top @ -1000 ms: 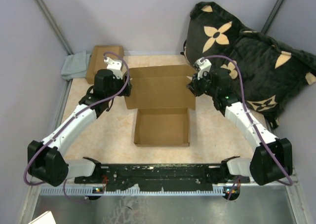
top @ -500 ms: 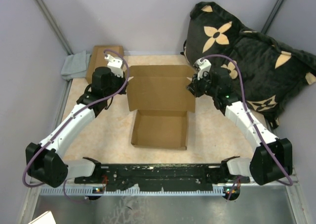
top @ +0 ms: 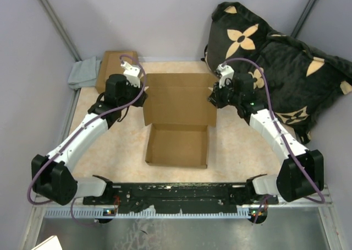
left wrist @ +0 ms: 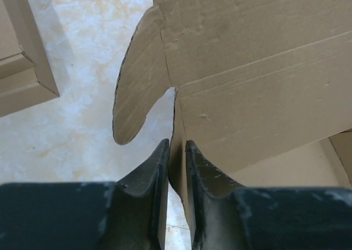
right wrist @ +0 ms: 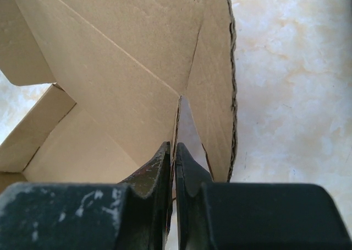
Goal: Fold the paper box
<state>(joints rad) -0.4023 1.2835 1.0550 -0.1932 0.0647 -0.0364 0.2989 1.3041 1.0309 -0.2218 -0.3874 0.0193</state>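
Corrugated brown board makes up the box (top: pixel 177 145), which sits mid-frame in the top view with its tray open below and its lid (top: pixel 179 98) standing above. The left gripper (left wrist: pixel 176 146) is closing on the lid's left edge, and the right gripper (right wrist: pixel 172 147) pinches the right edge. The board looks light and stiff but creases easily, so grips low on the edges, near the scored folds, seem safest.

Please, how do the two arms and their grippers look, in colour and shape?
The left arm and right arm have white links and bulky black joints. A purple cable loops along each. The left gripper and right gripper have black, curved fingers with pale scuffs.
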